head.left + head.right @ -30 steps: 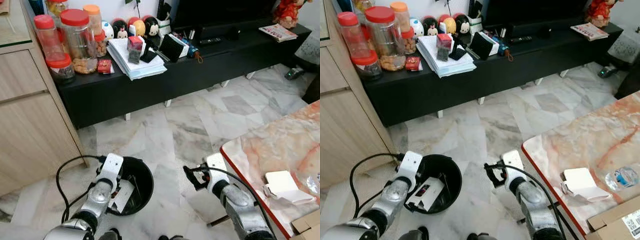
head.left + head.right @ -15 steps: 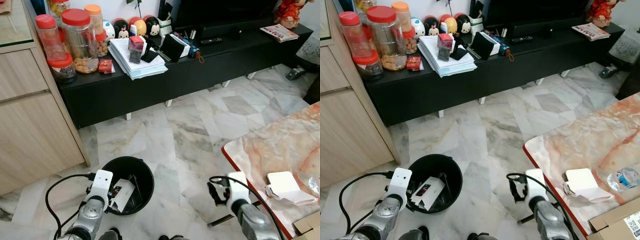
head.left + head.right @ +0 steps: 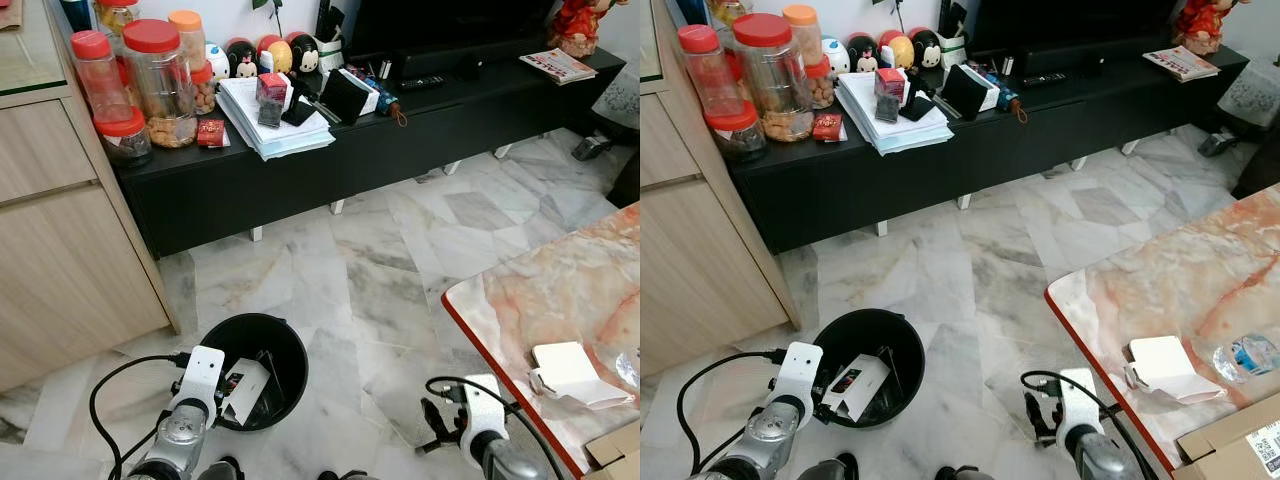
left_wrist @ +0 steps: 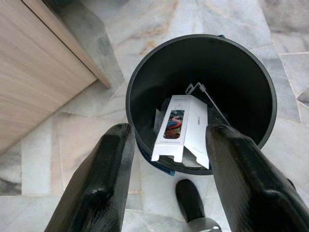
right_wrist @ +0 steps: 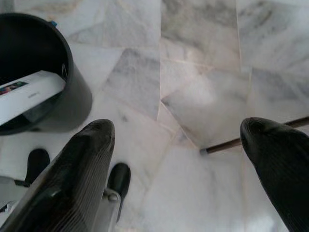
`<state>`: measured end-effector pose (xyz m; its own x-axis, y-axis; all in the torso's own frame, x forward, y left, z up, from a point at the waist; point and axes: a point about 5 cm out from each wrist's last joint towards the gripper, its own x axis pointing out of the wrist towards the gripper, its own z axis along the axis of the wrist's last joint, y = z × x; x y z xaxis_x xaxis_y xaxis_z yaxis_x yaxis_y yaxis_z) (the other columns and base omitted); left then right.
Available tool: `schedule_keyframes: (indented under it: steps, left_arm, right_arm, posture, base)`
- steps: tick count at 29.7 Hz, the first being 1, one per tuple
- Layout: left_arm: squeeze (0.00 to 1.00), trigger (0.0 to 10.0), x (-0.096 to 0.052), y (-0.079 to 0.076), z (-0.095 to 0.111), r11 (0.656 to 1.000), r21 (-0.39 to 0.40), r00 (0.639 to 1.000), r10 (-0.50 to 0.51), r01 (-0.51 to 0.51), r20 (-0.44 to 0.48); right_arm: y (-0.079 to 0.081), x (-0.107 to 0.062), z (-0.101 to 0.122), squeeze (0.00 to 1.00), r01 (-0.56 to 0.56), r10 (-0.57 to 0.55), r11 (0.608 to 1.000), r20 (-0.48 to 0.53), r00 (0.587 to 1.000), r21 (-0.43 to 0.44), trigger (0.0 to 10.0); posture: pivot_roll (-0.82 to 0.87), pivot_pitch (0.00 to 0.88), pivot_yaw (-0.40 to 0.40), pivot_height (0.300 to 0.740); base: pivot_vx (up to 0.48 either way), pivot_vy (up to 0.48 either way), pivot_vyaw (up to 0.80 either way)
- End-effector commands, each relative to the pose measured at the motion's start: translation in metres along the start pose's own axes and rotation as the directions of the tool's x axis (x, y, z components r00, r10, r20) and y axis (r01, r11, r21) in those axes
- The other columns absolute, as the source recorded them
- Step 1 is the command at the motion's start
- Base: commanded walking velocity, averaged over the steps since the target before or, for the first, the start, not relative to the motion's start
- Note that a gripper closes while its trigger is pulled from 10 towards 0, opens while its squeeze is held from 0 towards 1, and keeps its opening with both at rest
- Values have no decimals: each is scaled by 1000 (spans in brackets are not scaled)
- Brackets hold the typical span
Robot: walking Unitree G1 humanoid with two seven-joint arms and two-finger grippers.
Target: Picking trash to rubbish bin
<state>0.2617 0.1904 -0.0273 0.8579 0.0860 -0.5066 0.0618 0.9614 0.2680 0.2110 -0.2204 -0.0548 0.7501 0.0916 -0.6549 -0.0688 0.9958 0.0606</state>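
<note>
A black rubbish bin [image 3: 292, 352] stands on the marble floor by my left arm. A white carton [image 4: 181, 126] lies tilted inside it with other scraps. My left gripper [image 4: 169, 133] hangs open and empty just above the bin's near rim. My right gripper [image 5: 177, 126] is open and empty too, low over bare floor to the right of the bin, beside the table's corner. On the marble table [image 3: 540, 290] lie a white folded paper packet [image 3: 565, 370] and a plastic bottle [image 3: 1245, 355].
A long black TV console [image 3: 350, 150] with jars, a paper stack and small items runs along the far wall. A wooden cabinet [image 3: 60, 250] stands at the left. A cardboard box [image 3: 1230, 440] sits on the table's near corner. My black feet [image 5: 118, 179] are near the bin.
Both arms have drawn back toward my body and dropped lower in the picture. The left gripper has come off the bin's rim; the carton stays in the bin.
</note>
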Motion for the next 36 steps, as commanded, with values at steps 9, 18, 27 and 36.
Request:
schedule_keyframes:
  steps: [9,18,27,36]
  left_arm:
    - [0,10000,-8,-3,-22,1000,-6,997,-5,5,-72]
    - [0,10000,-14,-7,-36,1000,12,992,-21,22,-127]
    - [0,10000,-33,-10,-75,999,-23,953,-33,27,-300]
    - [0,10000,-40,-10,-87,999,-42,941,-30,17,-337]
  right_arm:
    - [-7,-26,-65,0,82,-70,996,-230,971,43,10000]
    - [1,-31,-82,0,174,-136,978,-275,952,119,10000]
    - [0,-27,-74,0,202,-165,970,-245,955,136,10000]
    - [-2,-26,-71,0,206,-172,969,-228,958,134,10000]
  posture:
    - [49,148,-155,740]
    - [52,154,-147,740]
    - [52,154,-147,740]
    - [60,148,-149,740]
  base:
    - [0,0,0]
    - [0,0,0]
    - [0,0,0]
    - [0,0,0]
